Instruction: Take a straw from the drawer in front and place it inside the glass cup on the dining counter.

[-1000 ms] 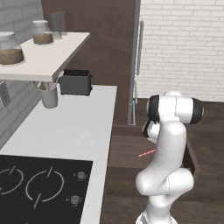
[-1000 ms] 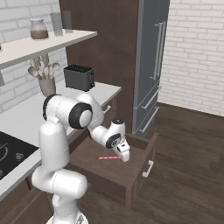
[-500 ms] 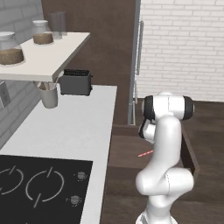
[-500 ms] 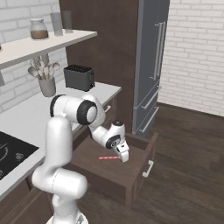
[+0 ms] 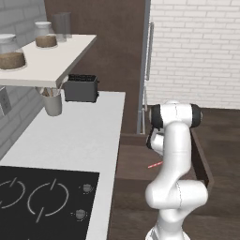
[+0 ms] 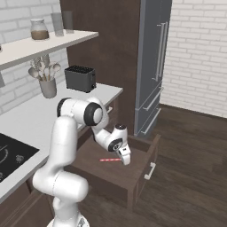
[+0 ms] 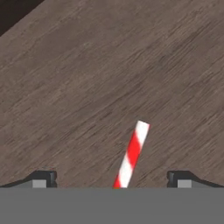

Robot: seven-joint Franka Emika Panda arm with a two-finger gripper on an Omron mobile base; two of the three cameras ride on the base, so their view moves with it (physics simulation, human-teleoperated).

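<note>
The drawer (image 6: 148, 165) stands pulled out in front of the dark cabinets, its wooden floor (image 7: 109, 78) bare apart from the straw. The straw (image 6: 107, 159) lies flat on that floor, striped red and white (image 7: 131, 155), and its end also peeks out beside the arm (image 5: 154, 164). My gripper (image 6: 126, 159) hangs low inside the drawer at the straw's right end. It is open (image 7: 111, 180), fingertips (image 7: 43, 179) wide apart, with the straw's near end between them and not pinched. The glass cup and the dining counter are out of view.
To the left runs a white counter (image 5: 79, 136) with a black cooktop (image 5: 37, 201), a black toaster (image 6: 80, 78) and a utensil holder (image 6: 47, 87). A shelf with jars (image 5: 47, 61) hangs above. A tall grey fridge (image 6: 153, 66) stands behind the drawer.
The hand has sunk slightly lower into the drawer, closer to the straw's end, and the upper arm has turned a little. The straw lies where it was.
</note>
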